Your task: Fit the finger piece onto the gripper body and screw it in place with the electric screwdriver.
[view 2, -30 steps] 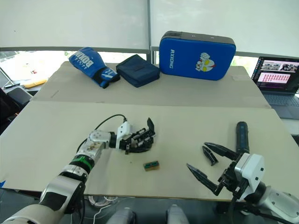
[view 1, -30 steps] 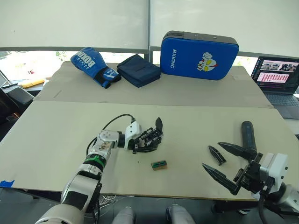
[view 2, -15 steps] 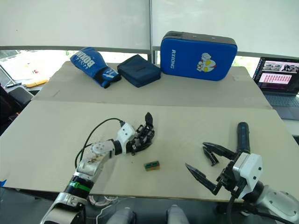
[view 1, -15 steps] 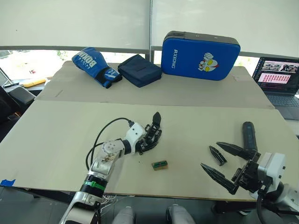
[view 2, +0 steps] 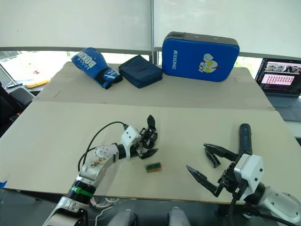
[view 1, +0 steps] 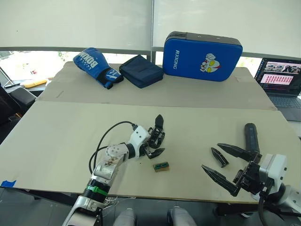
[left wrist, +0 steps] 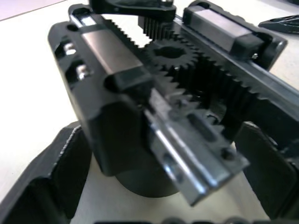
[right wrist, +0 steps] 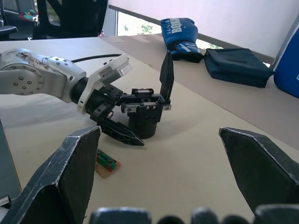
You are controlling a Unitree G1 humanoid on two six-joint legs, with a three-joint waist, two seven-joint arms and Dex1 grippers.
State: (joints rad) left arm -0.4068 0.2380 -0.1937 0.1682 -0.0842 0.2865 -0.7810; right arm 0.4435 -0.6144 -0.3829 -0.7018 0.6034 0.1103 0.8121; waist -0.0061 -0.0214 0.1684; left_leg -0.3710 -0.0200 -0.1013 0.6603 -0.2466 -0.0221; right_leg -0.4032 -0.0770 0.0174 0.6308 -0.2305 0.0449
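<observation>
At centre frame on the pale wooden worktop [view 1: 56, 136], the robot's left hand [view 1: 151, 147] opens its two black fingers around the small black gripper body [right wrist: 144, 113], a geared assembly on a stubby round base with one pointed finger standing upright. The hand looks meant to steady the body, upright and fixed, so that the missing part can be brought to it. In the left wrist view the rack teeth and centre gear sit between that hand's fingers, which stand open at either side.

At lower right, the right hand [view 1: 226, 165] hovers with its long claws spread wide apart and nothing between them. Just beside its upper claw lies the small flat black tapered finger piece [view 1: 218, 157], flat on the worktop and not yet picked up. Behind it, the dark blue-black cylindrical electric screwdriver [view 1: 249, 136] also lies on the worktop, near the right edge, probably kept within that arm's reach for the screwing step.

A small green and brown block [view 1: 161, 166] rests just below the gripper body; what it is cannot be made out. The screwdriver's near end is hidden behind the right hand, so its bit cannot be seen. The seat where the finger piece must go, and any screw, are too small to tell.
</observation>
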